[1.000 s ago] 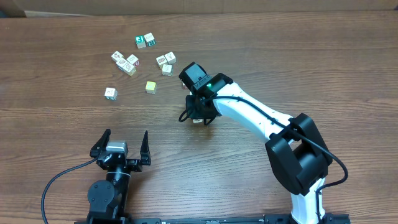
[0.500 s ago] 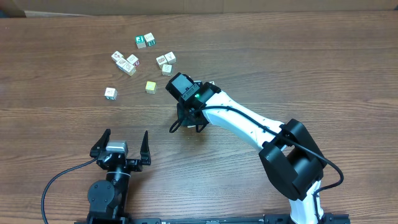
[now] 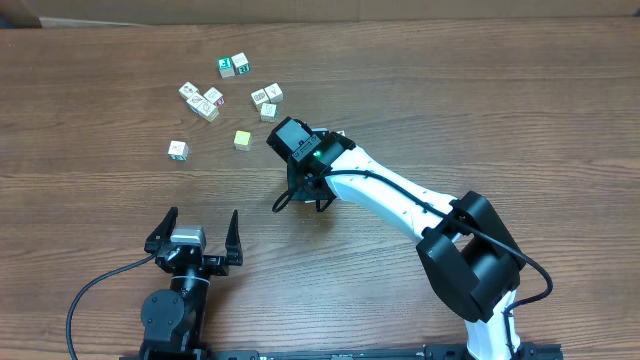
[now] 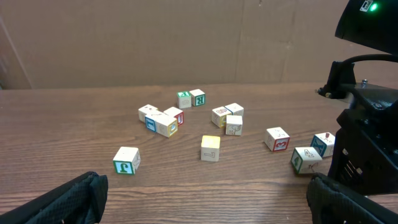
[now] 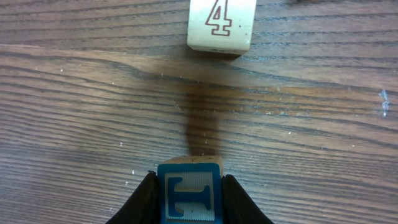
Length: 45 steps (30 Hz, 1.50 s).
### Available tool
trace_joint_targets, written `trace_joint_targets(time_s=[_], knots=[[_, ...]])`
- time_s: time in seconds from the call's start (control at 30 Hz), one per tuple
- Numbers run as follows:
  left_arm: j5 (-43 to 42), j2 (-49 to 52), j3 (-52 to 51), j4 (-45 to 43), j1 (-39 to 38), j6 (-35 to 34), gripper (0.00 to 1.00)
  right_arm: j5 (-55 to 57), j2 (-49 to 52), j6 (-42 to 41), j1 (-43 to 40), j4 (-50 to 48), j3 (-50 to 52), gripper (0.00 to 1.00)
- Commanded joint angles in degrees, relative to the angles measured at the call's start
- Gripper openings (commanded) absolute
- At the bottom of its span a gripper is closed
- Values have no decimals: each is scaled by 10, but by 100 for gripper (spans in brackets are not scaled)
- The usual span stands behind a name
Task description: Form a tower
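Of the tower I can make out no stacked part in any view: every cube that shows sits singly on the wooden table (image 3: 520, 90). The nearest piece to it is the cube with the blue letter (image 5: 189, 194), a pale block with a blue frame on its upper face. It is pinched between the two dark fingers of the right gripper (image 5: 189, 186), whose jaws are closed tight against its sides. Whether this block rests on the wood or hangs just above it I cannot tell. Straight ahead of it in the right wrist view, apart from it, lies a cube marked 4 (image 5: 221, 23), flat on the table. The white right arm (image 3: 400, 195) reaches from the near right corner to the middle of the table. Beyond the right gripper, toward the far left, the loose cubes are scattered: a green-lettered pair (image 4: 191, 98) farthest back, a cluster of four (image 4: 160, 119), another group of three, the plain yellow-green cube (image 4: 211, 148) nearer, and a lone cube (image 4: 126, 160) off to the left. Three more cubes (image 4: 277, 138) lie just beside the right arm. The left gripper (image 3: 199, 228) rests near the front edge, well apart from all the cubes, its jaws spread wide and holding nothing.
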<state>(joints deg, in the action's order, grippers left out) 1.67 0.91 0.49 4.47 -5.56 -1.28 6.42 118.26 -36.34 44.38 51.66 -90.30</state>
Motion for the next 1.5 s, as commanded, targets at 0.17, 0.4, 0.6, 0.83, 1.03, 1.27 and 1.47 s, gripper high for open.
trace_joint_targets(time_s=[0.17,0.4,0.6,0.83,1.03,1.27,1.47], knots=[[-7,-7,-2,-1,4,9,100,13,10,-10,1,6,3,23],[-7,-7,-2,-1,4,9,100,13,15,-10,1,3,3,24],[-7,-7,-2,-1,4,9,99,13,15,-10,1,7,4,43],[-7,-7,-2,-1,4,9,100,13,15,-10,1,14,4,50],[-7,-7,-2,-1,4,9,100,8,15,-64,4,34,4,51],[-7,-7,-2,-1,4,9,100,-34,15,-74,10,50,4,50],[-7,-7,-2,-1,4,9,100,-45,15,-74,10,55,4,56]])
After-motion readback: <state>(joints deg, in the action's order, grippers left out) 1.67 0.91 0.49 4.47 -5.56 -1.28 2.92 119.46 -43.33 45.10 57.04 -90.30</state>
